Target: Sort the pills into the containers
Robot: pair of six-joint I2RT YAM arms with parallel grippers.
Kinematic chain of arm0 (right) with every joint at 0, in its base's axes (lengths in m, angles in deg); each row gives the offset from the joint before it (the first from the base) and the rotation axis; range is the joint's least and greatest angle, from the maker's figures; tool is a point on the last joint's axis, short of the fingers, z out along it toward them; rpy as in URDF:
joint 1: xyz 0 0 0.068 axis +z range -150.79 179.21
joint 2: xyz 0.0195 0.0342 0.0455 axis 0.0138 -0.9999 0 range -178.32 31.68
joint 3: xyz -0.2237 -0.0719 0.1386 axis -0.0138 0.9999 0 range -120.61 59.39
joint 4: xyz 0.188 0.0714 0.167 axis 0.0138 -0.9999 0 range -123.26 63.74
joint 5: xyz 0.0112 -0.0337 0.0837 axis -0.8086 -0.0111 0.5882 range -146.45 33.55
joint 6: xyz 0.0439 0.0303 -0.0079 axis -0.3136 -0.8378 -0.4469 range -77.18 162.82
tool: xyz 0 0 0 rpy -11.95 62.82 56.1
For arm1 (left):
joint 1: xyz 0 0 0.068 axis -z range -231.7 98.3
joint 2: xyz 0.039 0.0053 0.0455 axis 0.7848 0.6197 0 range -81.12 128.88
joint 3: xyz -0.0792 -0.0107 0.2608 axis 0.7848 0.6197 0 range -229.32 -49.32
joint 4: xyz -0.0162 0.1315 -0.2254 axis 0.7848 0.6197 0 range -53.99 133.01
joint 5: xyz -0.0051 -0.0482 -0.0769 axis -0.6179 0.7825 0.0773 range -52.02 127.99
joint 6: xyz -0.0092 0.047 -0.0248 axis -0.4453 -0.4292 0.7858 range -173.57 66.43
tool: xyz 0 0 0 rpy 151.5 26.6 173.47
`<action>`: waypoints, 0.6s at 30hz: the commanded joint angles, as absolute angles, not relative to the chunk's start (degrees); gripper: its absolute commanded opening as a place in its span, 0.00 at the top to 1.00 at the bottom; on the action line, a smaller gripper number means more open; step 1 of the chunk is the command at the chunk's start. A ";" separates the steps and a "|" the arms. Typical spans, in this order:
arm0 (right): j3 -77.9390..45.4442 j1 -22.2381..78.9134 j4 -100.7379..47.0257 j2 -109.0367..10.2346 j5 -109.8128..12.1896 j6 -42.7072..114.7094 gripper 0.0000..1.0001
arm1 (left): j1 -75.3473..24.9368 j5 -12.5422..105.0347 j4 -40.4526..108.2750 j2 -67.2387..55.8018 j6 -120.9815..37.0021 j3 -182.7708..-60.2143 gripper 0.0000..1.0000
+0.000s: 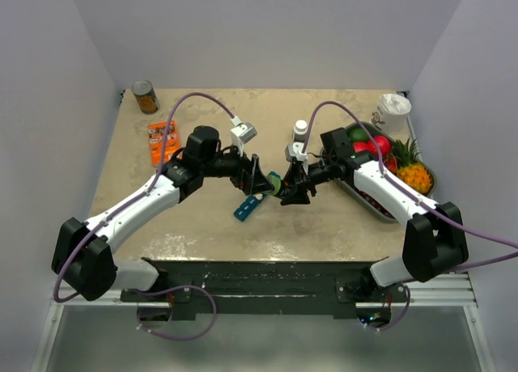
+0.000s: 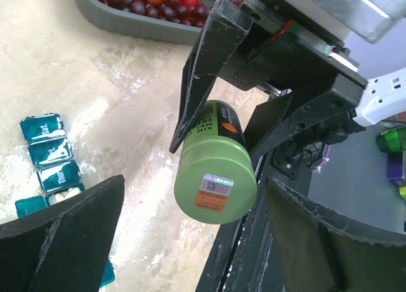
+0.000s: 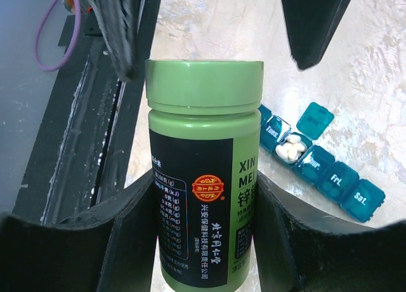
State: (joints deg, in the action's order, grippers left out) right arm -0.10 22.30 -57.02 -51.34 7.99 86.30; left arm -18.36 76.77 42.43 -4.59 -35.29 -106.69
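Pale walls box in a beige, marbled tabletop (image 1: pixel 210 226). From above, the left claw (image 1: pixel 261 180) and the right claw (image 1: pixel 290 189) meet nose to nose over the middle of it, with a green bottle (image 1: pixel 275 183) between them. The containers (image 1: pixel 249 206), one slim teal strip, lie on the table just beneath the left claw's tip, on the side toward the arm bases. Their long axis slants from near-left to far-right. A tin can (image 1: pixel 145 97) stands well behind the left claw in the far corner, and a grey fruit tray (image 1: pixel 432 178) sits out beyond the right arm.

Seen from the left wrist, the left claw's fingers (image 2: pixel 70 235) are spread wide and touch nothing. Straight ahead of them the right claw pinches the green bottle (image 2: pixel 216 171) by its sides, with the stickered round end facing this way. The containers (image 2: pixel 49 153) run away along the outer side of the left finger. One compartment is open, with white pills (image 2: pixel 62 194) inside.

From the right wrist, the right claw's fingers (image 3: pixel 127 241) press on the bottle's label from both sides, and the cap sticks out past their tips. Down on the table, off the claw's right finger, the strip (image 3: pixel 333 178) slants from upper left to lower right. Its lids read Tues., Thur., Fri. and Sat. One lid (image 3: pixel 315 119) is flipped up over a heap of pills (image 3: pixel 288 147).
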 commanded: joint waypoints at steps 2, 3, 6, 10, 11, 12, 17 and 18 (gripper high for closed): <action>-1.61 22.59 -54.91 -49.00 11.93 86.14 1.00 | -18.92 74.47 38.30 -9.66 -32.66 -104.61 0.01; -1.61 22.68 -54.91 -48.92 11.75 86.15 1.00 | -19.01 74.02 38.21 -10.80 -32.30 -104.17 0.01; -1.61 22.59 -55.09 -48.92 11.40 86.41 1.00 | -19.10 71.48 37.77 -14.66 -30.81 -102.59 0.01; -1.70 22.59 -55.35 -49.00 10.17 86.76 1.00 | -19.27 63.58 30.78 -21.87 -22.40 -95.32 0.01; -1.70 22.68 -55.35 -49.18 10.08 86.76 1.00 | -19.45 62.17 29.00 -23.10 -16.02 -93.90 0.01; -1.61 22.68 -55.35 -49.27 9.91 86.85 1.00 | -19.45 61.89 27.68 -23.99 -12.99 -92.84 0.01; -1.61 22.59 -55.18 -49.53 9.55 86.76 1.00 | -15.96 58.67 32.40 -19.26 2.48 -94.84 0.13; -1.70 22.59 -55.18 -49.53 9.47 86.76 1.00 | -14.45 56.81 34.06 -17.60 3.03 -95.98 0.12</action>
State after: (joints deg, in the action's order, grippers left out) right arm -0.10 22.46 -56.81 -51.08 8.69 86.34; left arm -18.58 64.01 32.24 -22.06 -10.61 -93.51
